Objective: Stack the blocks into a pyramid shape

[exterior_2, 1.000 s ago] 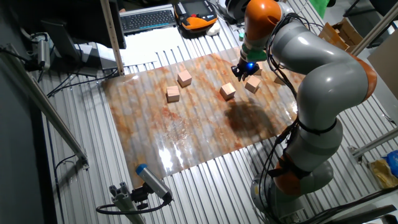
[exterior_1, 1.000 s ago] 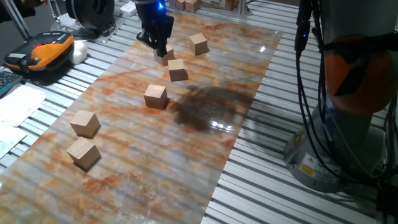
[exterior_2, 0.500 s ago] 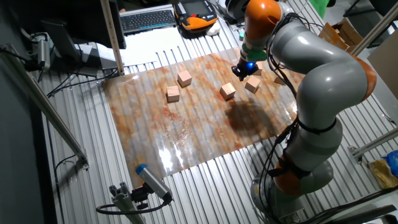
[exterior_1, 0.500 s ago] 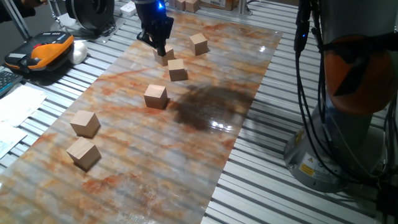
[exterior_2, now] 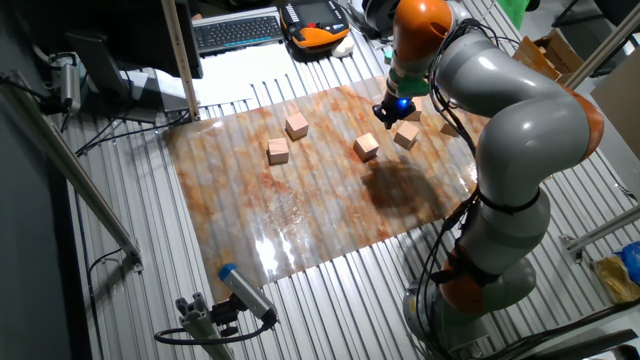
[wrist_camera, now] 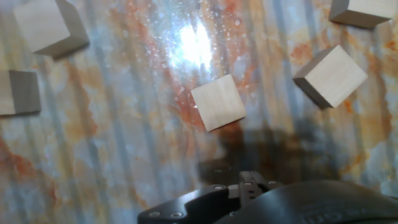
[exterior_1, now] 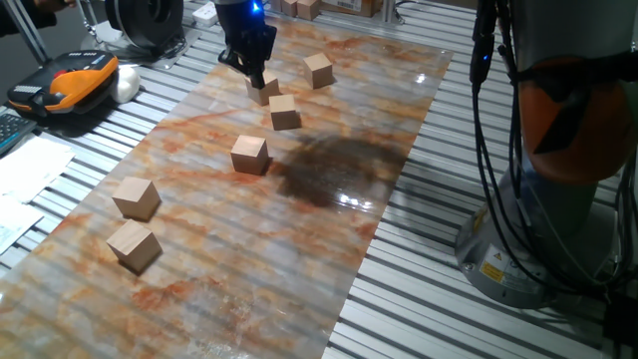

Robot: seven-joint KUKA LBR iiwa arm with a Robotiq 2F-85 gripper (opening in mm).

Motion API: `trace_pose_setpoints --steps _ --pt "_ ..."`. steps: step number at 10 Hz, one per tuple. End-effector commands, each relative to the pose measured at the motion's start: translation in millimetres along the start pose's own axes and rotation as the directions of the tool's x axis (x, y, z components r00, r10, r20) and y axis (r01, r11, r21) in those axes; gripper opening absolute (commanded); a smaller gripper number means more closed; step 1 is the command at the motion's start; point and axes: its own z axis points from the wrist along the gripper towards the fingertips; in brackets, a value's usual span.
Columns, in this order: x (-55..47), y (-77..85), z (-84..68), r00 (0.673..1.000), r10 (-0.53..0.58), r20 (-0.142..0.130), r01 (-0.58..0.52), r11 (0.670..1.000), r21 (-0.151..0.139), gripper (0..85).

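One block (exterior_1: 263, 90) directly under the fingers (exterior_1: 248, 64), untouched

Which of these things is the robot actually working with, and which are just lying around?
For the job: the six wooden blocks, loose on the marbled sheet, none stacked; the gripper over one block.

Just lying about: orange handheld controller, keyboard, papers, cardboard boxes.

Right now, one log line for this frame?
tool: over middle block, jaws unclear | blocks: six, all single on sheet, none stacked | pyramid: not started
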Motion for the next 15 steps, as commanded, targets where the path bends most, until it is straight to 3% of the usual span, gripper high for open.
trace_pose_setpoints --steps 1,4,9,15 --pt "-0.2 0.2 0.2 1.0 -0.003 0.006 0.003 1.0 -0.004 0.0" --pt "-1.1 1.7 1.6 0.999 -0.034 0.016 0.033 0.998 0.05 0.0" --pt "-4.7 1.5 7.0 0.998 -0.042 0.036 0.04 0.998 0.056 0.0" --pt "-14.2 -2.8 21.8 0.997 -0.059 0.047 0.058 0.998 0.04 0.0"
